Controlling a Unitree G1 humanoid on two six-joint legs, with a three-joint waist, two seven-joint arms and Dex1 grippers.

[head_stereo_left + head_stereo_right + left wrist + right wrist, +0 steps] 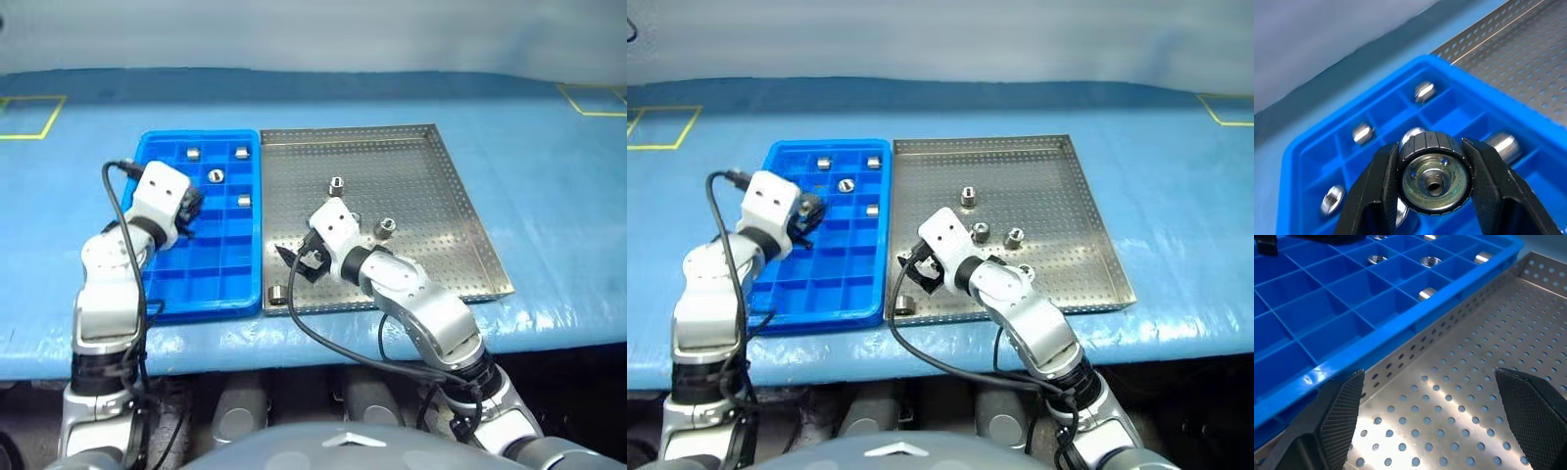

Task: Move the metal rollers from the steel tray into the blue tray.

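My left gripper (188,220) hovers over the left middle of the blue tray (204,304), shut on a metal roller (1435,178) held end-on between its fingers. Several rollers lie in the tray's far compartments, among them one (216,175). The steel tray (421,157) lies right beside it. Several rollers stand on it, such as one (336,184), one (385,227) and one (277,293) at the near left corner. My right gripper (299,259) is open just above that near left part, close to the blue tray's wall, with nothing between its fingers (1339,406).
Both trays rest on a blue table covering (549,196). Yellow tape marks lie at the far left (29,117) and far right (593,98). The table's front edge runs beneath my arms. Black cables (323,338) hang from both wrists.
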